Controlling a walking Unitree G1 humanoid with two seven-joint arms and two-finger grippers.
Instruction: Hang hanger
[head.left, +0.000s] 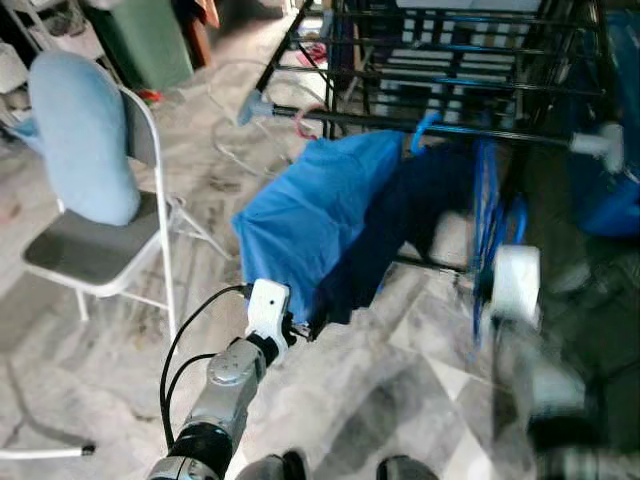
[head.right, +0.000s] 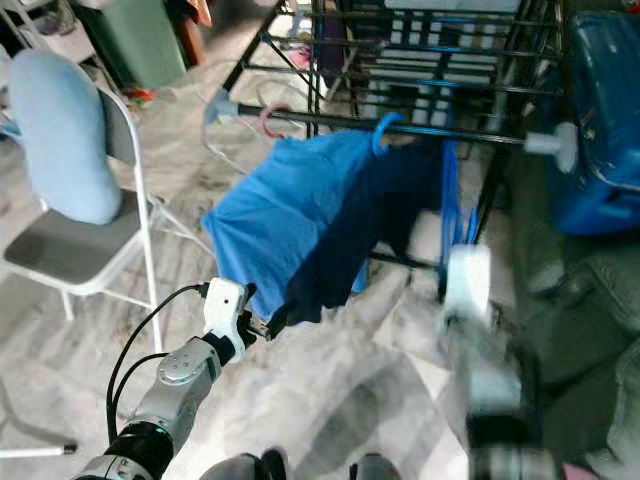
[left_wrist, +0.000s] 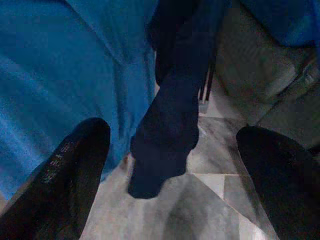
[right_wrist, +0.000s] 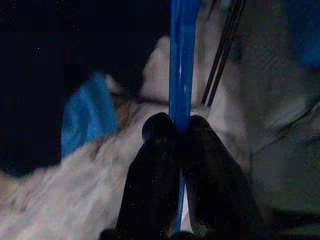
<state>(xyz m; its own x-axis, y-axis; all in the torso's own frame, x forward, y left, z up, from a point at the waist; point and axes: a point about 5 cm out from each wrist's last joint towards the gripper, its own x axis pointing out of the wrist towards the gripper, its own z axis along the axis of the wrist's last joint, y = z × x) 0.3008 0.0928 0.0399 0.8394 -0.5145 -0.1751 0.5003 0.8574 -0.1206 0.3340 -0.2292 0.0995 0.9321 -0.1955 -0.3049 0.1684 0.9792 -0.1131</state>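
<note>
**Blue hanger pinched beside the rack**

At the far left stands a chair (head.left: 95, 250); the left gripper (left_wrist: 170, 170), fingers spread wide and empty, reaches up toward the blue shirt (head.left: 310, 225) on the black rack (head.left: 450, 70); the blurred right gripper (right_wrist: 176, 132) is clamped on the blue hanger (right_wrist: 179, 60) below the rail.

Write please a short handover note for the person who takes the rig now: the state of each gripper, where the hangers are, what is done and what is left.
Right gripper: shut on the blue hanger, held up beside the black drying rack; the arm is blurred.
Left gripper: open, holding nothing, near the hem of the blue shirt.
Done: blue shirt and dark garment already hang from the rack's front bar.
Left: hook the blue hanger onto the bar, then release.
</note>
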